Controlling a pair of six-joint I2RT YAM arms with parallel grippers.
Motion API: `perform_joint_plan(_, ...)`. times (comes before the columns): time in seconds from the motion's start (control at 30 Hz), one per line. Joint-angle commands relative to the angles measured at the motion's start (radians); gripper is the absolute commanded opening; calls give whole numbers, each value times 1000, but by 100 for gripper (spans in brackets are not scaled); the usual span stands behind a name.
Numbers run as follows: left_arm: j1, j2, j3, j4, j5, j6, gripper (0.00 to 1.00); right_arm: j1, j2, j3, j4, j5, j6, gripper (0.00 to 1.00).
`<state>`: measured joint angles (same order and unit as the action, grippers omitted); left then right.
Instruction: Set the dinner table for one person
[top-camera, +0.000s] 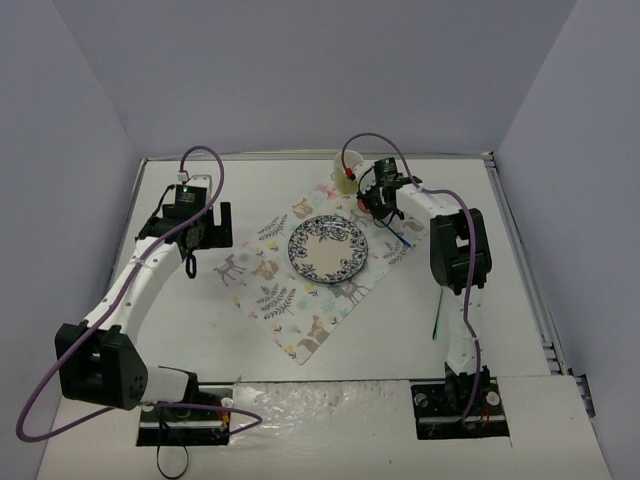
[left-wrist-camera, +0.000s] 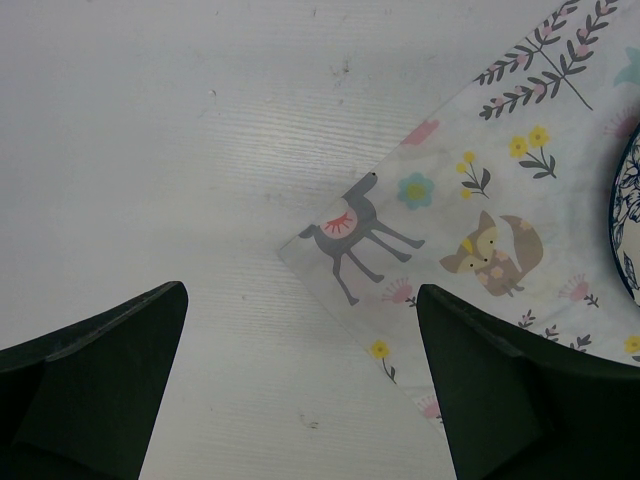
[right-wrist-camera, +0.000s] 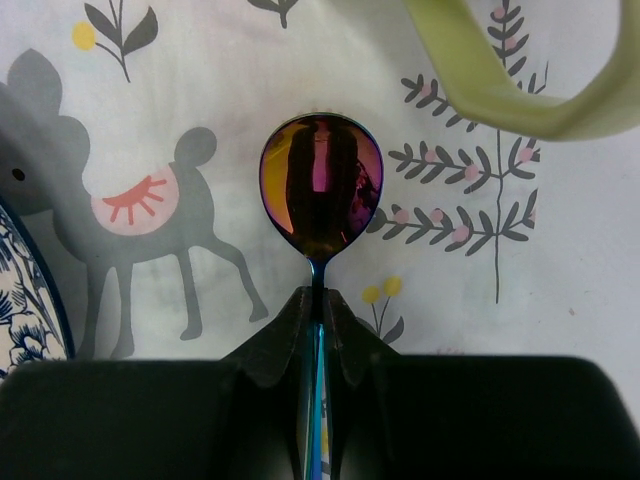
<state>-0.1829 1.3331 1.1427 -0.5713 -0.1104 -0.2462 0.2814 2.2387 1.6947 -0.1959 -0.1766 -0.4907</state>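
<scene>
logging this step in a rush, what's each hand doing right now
left hand: open, holding nothing
right hand: closed on the spoon

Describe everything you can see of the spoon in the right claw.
The spoon looks like polished metal with a rainbow finish: oval bowl shining purple, orange and gold, thin bluish handle. The right claw is shut on the handle just below the bowl. The bowl faces the wrist camera, over the animal-print placemat, beside a pale yellow-green cup handle. Whether it touches the cloth is unclear.
</scene>
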Motion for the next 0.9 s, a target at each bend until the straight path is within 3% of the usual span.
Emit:
perform_joint_plan(0.0, 5, -10, 31, 26, -21, 7, 97, -4, -10, 38, 6, 9, -25, 7)
perform_joint_plan(0.27, 5, -10, 32, 25, -21, 7, 97, -5, -56, 39, 7, 13, 7, 30)
perform_joint_plan(0.47, 5, -21, 34, 24, -20, 5, 97, -19, -190, 3, 7, 97, 134, 51)
perform_joint_plan(0.7, 5, -48, 34, 22, -22, 4, 97, -71, -475, -254, 42, 287, 423, 74)
perform_joint_plan(0.87, 7, -67, 34, 22, -22, 2, 97, -120, -700, -558, 54, 336, 619, 79)
